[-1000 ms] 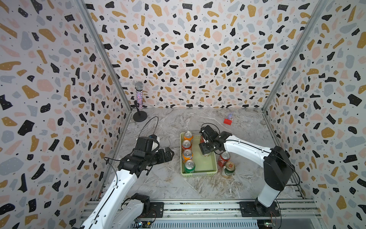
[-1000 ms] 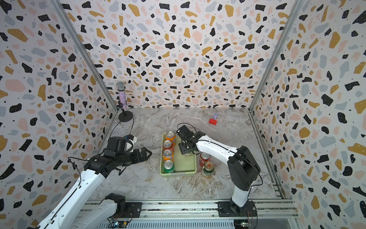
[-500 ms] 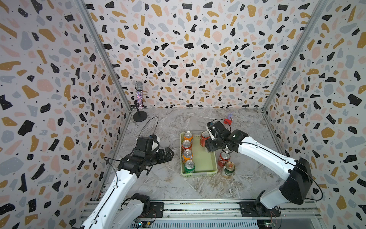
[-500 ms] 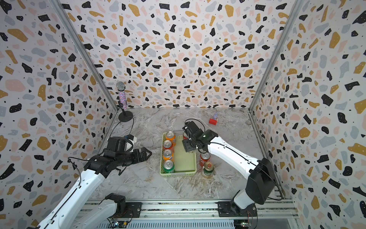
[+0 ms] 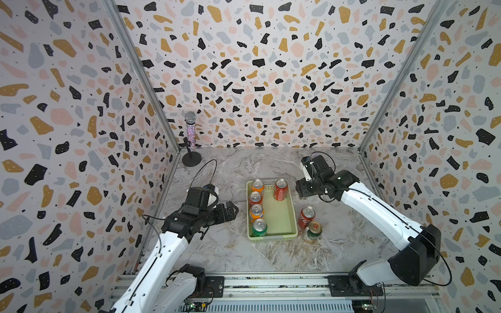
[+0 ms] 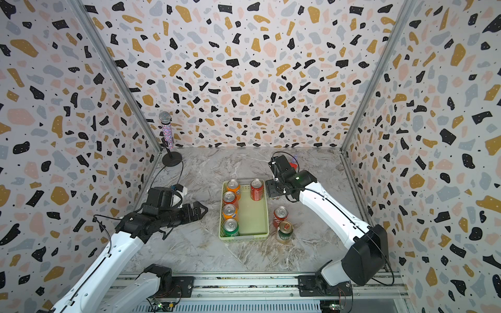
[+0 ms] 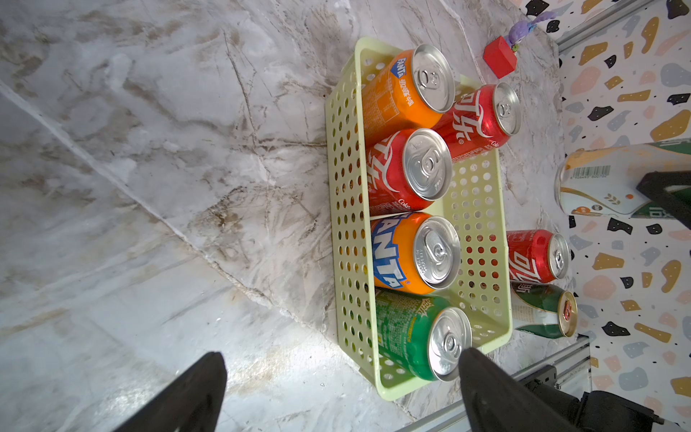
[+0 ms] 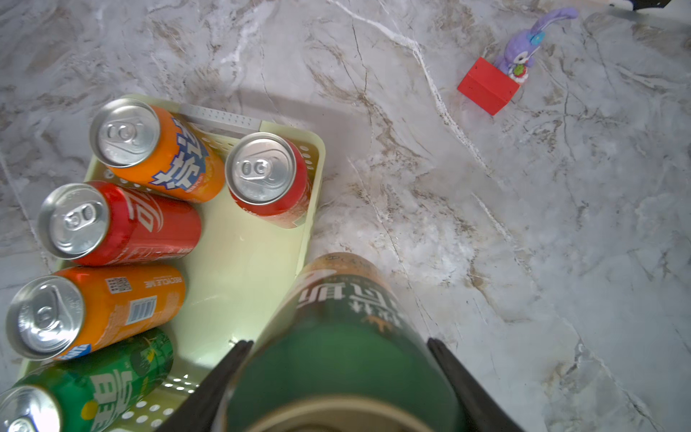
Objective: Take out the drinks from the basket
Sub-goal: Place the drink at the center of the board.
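Clamping a dark green aluminium drink can (image 8: 336, 355), the right fingers (image 8: 224, 377) are holding it over the grey marbled worktop (image 8: 523, 224), just beside the pale green perforated plastic basket (image 8: 243, 254). Five more cans (image 5: 256, 211) are standing inside the basket; two cans (image 5: 307, 216) are standing beside it. The left fingers (image 7: 497, 396) are hanging released.

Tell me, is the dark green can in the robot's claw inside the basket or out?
Out. The right gripper is shut on the dark green can, holding it in the air beside the basket.
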Controlling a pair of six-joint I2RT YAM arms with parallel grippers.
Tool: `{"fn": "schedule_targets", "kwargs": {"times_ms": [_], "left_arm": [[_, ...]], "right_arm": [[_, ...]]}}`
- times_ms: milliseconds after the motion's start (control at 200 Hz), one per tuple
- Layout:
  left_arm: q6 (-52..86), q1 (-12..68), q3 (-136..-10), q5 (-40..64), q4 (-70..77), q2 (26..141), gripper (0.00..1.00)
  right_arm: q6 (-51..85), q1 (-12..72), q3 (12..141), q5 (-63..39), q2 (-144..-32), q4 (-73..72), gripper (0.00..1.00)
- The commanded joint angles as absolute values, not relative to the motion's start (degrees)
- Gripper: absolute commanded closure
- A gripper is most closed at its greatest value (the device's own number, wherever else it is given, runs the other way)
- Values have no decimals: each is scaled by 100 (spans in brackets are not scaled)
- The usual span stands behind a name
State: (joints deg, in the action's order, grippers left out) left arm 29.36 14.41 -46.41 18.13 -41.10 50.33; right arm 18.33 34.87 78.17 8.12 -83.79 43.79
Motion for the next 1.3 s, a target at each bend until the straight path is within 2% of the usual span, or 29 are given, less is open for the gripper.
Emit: {"fn": "schedule_targets", "kwargs": {"times_ms": [0, 706, 1291], "left_arm": [[2948, 1414, -4578, 1870, -3964, 5034, 0], [2953, 1415, -4564, 1947, -3931, 5035, 0], [2980, 1415, -4543, 1960, -3910, 5018, 0]], "right_arm": [[1782, 3409, 7919, 680, -8403, 3988, 71], [2346, 3209, 6780, 553, -9052, 2786, 71], [2347, 3210, 6444, 607, -9090, 2899, 53]]}}
